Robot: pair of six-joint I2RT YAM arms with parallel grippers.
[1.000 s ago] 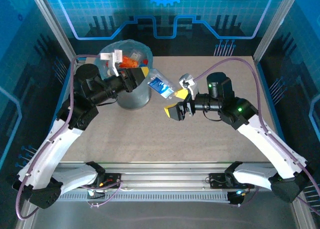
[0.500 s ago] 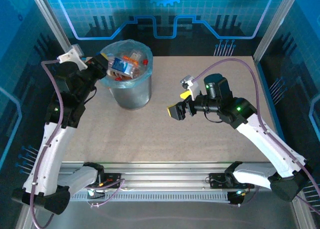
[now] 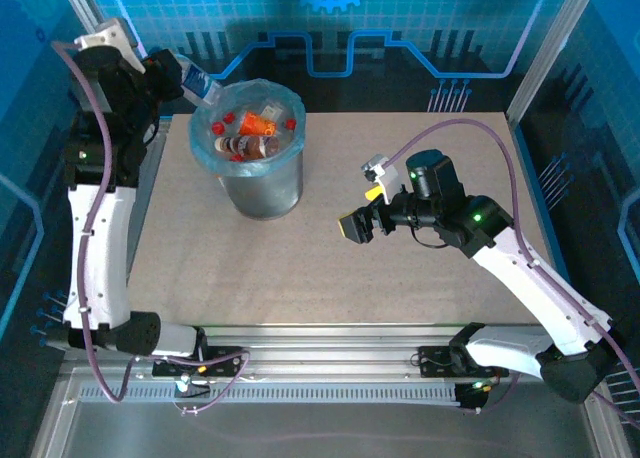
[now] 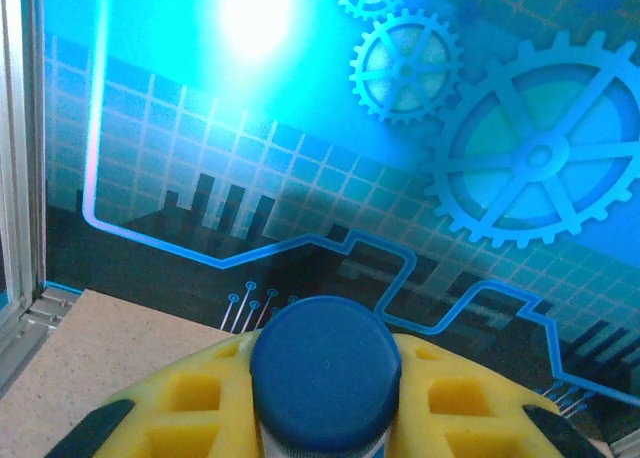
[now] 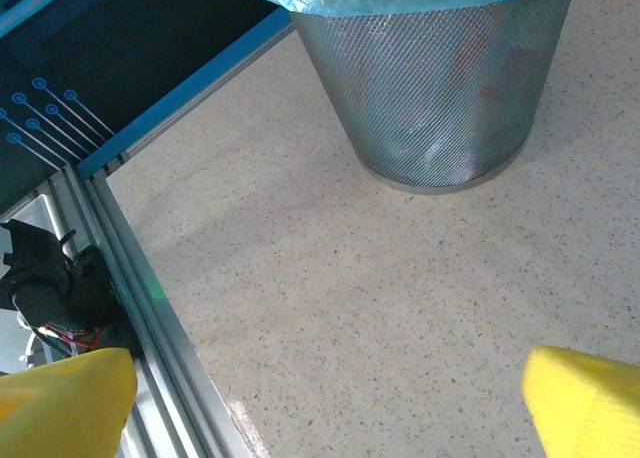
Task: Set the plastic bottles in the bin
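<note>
We see plastic bottles (image 3: 250,130) heaped in the bin (image 3: 264,194). Our left gripper (image 3: 168,73), upper left, clamps a blue-capped bottle (image 3: 201,81); right gripper (image 3: 362,209) gapes empty.

The grey mesh bin (image 3: 262,190) stands upright on the speckled table (image 3: 330,278).

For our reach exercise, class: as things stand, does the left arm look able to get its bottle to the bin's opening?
Probably yes. The left hand holds the blue-capped bottle right by the far-left rim of the bin, with the opening uncovered and nothing between.
</note>
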